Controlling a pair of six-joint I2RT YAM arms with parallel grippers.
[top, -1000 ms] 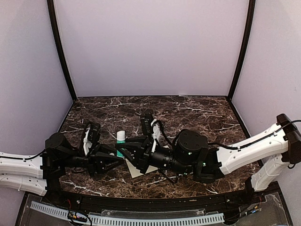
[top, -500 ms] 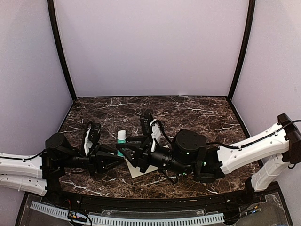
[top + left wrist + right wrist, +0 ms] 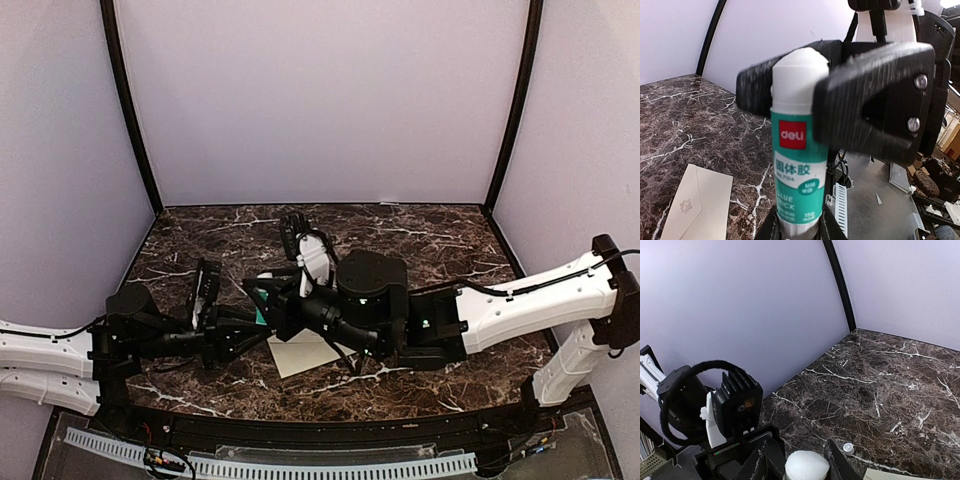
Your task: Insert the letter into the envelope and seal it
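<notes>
The envelope [image 3: 697,205], plain cream with a closed pointed flap and a small emblem, lies flat on the marble table; in the top view it [image 3: 305,352] lies under the right arm. The letter is not in view. A teal glue stick [image 3: 797,165] with a white top stands upright above the table. My left gripper [image 3: 799,227] is shut on its base. My right gripper [image 3: 805,467] is part open round its white top [image 3: 806,465], one finger on each side. In the top view the two grippers meet at the stick [image 3: 260,312], left of the envelope.
A small round white thing [image 3: 846,447] lies on the marble table [image 3: 430,240] near the envelope's corner [image 3: 890,475]. Purple walls enclose the back and both sides. The right arm's black wrist [image 3: 370,290] spans the table's middle above the envelope.
My right gripper has swung left and opened a little round the glue stick's top. My left gripper has shifted a little right with the stick. More of the envelope shows now.
</notes>
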